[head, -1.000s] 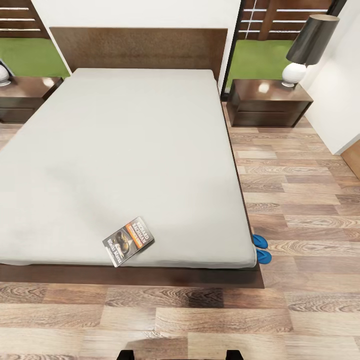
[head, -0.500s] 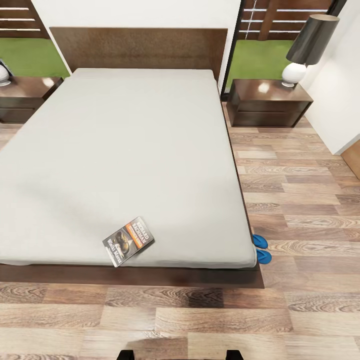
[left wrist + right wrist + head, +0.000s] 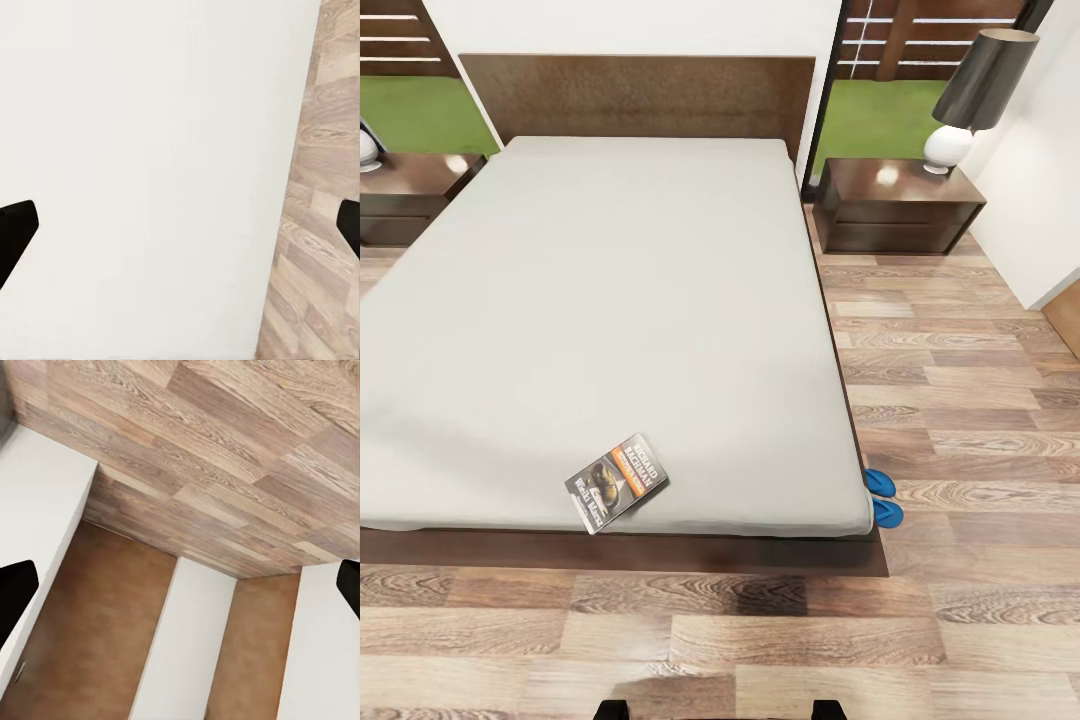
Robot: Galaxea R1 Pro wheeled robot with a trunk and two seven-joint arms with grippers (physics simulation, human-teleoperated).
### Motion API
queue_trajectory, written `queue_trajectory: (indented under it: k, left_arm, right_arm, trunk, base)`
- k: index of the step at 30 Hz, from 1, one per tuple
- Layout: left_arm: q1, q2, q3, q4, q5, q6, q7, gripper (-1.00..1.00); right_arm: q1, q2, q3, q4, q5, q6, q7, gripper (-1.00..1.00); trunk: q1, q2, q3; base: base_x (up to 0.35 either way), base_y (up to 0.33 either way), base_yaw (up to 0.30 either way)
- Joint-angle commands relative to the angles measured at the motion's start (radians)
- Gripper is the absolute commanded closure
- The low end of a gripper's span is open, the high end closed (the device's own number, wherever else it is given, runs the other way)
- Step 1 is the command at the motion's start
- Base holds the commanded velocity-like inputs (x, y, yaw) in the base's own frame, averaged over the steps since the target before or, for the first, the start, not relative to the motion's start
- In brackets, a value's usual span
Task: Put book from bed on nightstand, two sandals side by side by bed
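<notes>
The paperback book (image 3: 616,483) lies flat on the light-grey mattress of the bed (image 3: 610,300), near its foot edge. It is judged light, thin and flexible; grasp it across one free edge, sliding it to the mattress edge if the fingers cannot get under it. The two blue sandals (image 3: 882,497) lie on the plank floor at the bed's right foot corner; judged light, semi-rigid. The left gripper (image 3: 180,225) and right gripper (image 3: 180,585) have fingers spread wide, holding nothing.
</notes>
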Motion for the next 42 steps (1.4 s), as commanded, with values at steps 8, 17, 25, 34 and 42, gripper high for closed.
queue_trajectory:
  k: [8, 17, 25, 34, 42]
  left_arm:
    - [0.162, 0.002, -0.003, 0.037, -0.007, -0.017, 0.018, -1.00]
    - [0.398, 0.001, 0.005, 0.058, 0.004, -0.053, 0.025, -1.00]
    - [0.580, -0.002, 0.008, 0.086, 0.072, -0.088, 0.026, -1.00]
    - [0.837, -0.065, 0.009, 0.113, 0.213, -0.161, 0.024, -1.00]
    - [0.975, -0.196, 0.008, 0.119, 0.255, -0.183, 0.024, -1.00]
  right_arm:
    - [0.000, -0.003, -0.001, -0.007, 0.011, 0.004, -0.002, -1.00]
    - [0.000, -0.005, -0.002, -0.009, 0.011, 0.004, -0.001, -1.00]
    - [-0.001, -0.006, -0.002, -0.010, 0.011, 0.003, -0.001, -1.00]
    - [-0.002, -0.006, -0.002, -0.012, 0.010, -0.020, -0.002, -1.00]
    - [-0.003, -0.007, -0.003, -0.011, 0.008, -0.054, -0.003, -1.00]
  trunk:
    - [0.000, 0.000, 0.000]
    - [0.000, 0.000, 0.000]
    - [0.000, 0.000, 0.000]
    - [0.000, 0.000, 0.000]
    - [0.000, 0.000, 0.000]
  base:
    - [0.000, 0.000, 0.000]
    - [0.000, 0.000, 0.000]
    - [0.000, 0.000, 0.000]
    - [0.000, 0.000, 0.000]
    - [0.000, 0.000, 0.000]
